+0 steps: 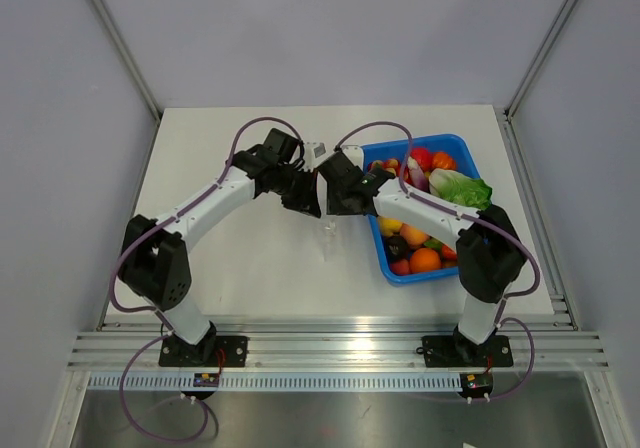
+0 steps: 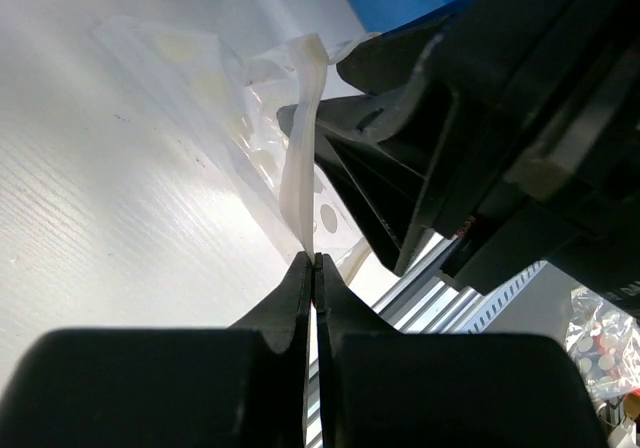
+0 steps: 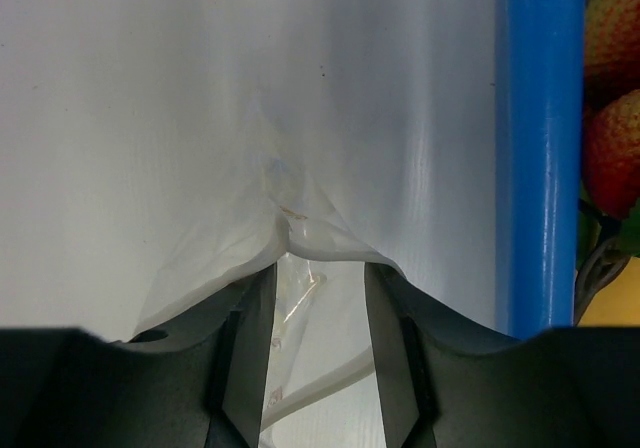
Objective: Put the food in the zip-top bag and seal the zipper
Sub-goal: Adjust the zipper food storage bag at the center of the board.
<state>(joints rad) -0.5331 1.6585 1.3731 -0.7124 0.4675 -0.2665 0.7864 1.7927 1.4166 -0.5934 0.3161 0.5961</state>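
Left gripper (image 2: 315, 260) is clamped tight on a thin edge of the zip-top bag (image 2: 285, 158), the clear film running ahead from its tips. Right gripper (image 3: 320, 273) meets it, fingers (image 3: 250, 338) parted with film draped across them. Off to its right, the blue tray (image 3: 540, 148) holds the colourful food (image 1: 397, 245).

Finding no readable text, brand, number or sign in any view, the marks on the zip-top bag (image 2: 240, 118) showing only as plain round specks and the small tags (image 1: 207, 379) at the arm bases being too tiny to read.
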